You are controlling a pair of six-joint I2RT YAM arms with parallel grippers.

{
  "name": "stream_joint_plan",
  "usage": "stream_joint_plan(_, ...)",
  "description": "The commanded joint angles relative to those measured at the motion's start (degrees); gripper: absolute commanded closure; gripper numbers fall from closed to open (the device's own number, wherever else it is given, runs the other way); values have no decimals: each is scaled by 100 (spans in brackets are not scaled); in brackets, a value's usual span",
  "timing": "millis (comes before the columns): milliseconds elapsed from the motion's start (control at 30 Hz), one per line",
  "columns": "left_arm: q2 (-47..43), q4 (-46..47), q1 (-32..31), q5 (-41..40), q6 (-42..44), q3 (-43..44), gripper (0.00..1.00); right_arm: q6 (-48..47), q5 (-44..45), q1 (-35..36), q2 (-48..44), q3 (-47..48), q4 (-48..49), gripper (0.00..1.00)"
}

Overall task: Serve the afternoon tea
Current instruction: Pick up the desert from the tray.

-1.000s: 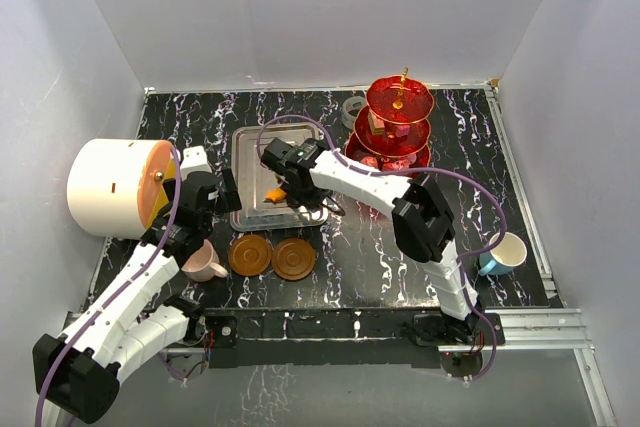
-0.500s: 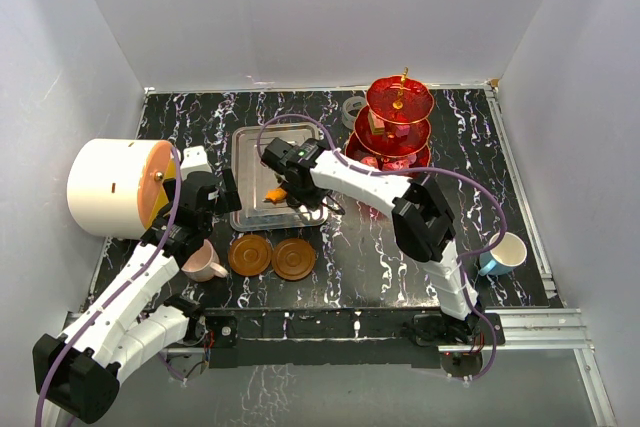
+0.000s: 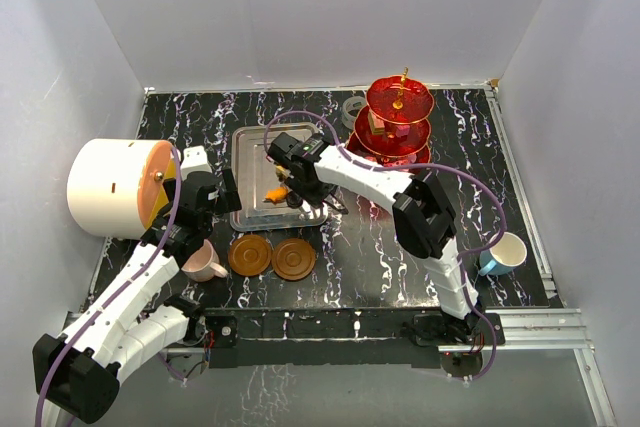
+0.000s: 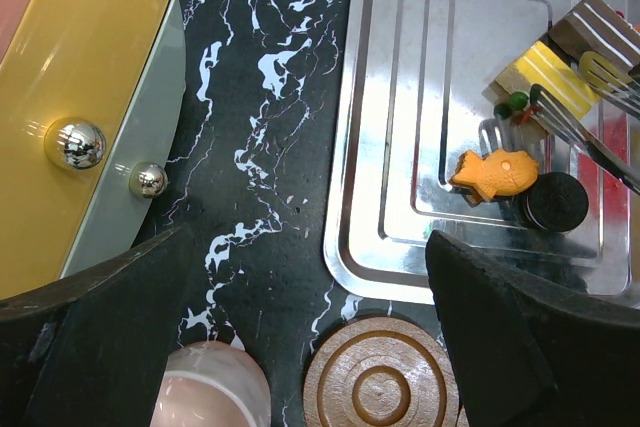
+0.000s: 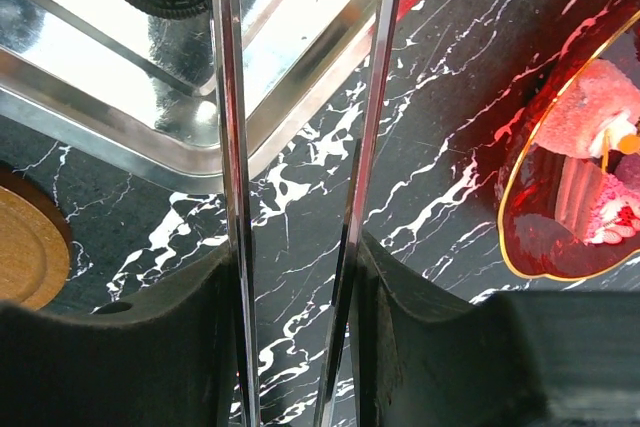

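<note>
The red three-tier stand [image 3: 400,122] stands at the back right and holds sweets; its rim shows in the right wrist view [image 5: 570,207]. My right gripper [image 3: 312,192] holds silver tongs [image 5: 225,97] over the near right corner of the tray. An orange fish sweet [image 4: 495,174], a black cookie [image 4: 553,202] and a yellow-brown cake [image 4: 565,62] lie on the tray by the tong tips. My left gripper [image 4: 308,237] is open and empty above the pink cup [image 4: 205,387]. Two brown saucers [image 3: 250,254] [image 3: 294,259] lie before the tray. The blue cup [image 3: 503,252] stands at the right.
The flat steel tray [image 3: 250,147] lies at the middle left. The big white drum with an orange face [image 3: 110,187] stands at the left edge, close to my left arm. White walls enclose the black marble table on three sides.
My right gripper with the tongs has shifted slightly toward the back right over the tray. The left arm has not moved.
</note>
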Motion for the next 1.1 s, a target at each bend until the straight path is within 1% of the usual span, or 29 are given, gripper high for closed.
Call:
stream_joint_plan(0,-56,44,-1,-101,47,42,1,31,-306,-32,24,53,109,62)
stream_joint_plan(133,-58,44,-1,-101,52,48,1,122,-443,-52,59,68,57,63)
stream_joint_plan(200,-56,44,1,-105,57,51,1,185,-583,-71,33,136,81,67)
stream_joint_plan(267,-56,38,-5,-111,52,50,1,319,-631,-92,-38,192,152,68)
stream_joint_plan(367,-56,25,-1,-138,43,56,1,573,-1001,-138,-229,207,352,69)
stream_joint_plan(433,-67,27,-1,-140,43,58,1,826,-1466,-207,-404,89,584,69)
stream_joint_plan(533,-64,23,-1,-132,35,70,1,1264,-2462,-391,-703,-330,1085,68)
stream_joint_plan(633,-59,27,0,-123,34,54,1,1805,-3603,-663,-962,-1060,1805,67)
stream_joint_plan(733,-50,35,-1,-90,34,54,1,2229,-4239,-828,-1070,-1563,2465,66)
stream_joint_plan(867,-28,43,-1,-70,34,54,1,2525,-4543,-985,-1045,-1775,2722,65)
stream_joint_plan(967,-23,36,-5,-70,34,65,1,2659,-4459,-1120,-1052,-1806,2746,60)
stream_joint_plan(1067,-22,36,-1,-70,40,56,1,2833,-4616,-1322,-1120,-2015,2894,57)
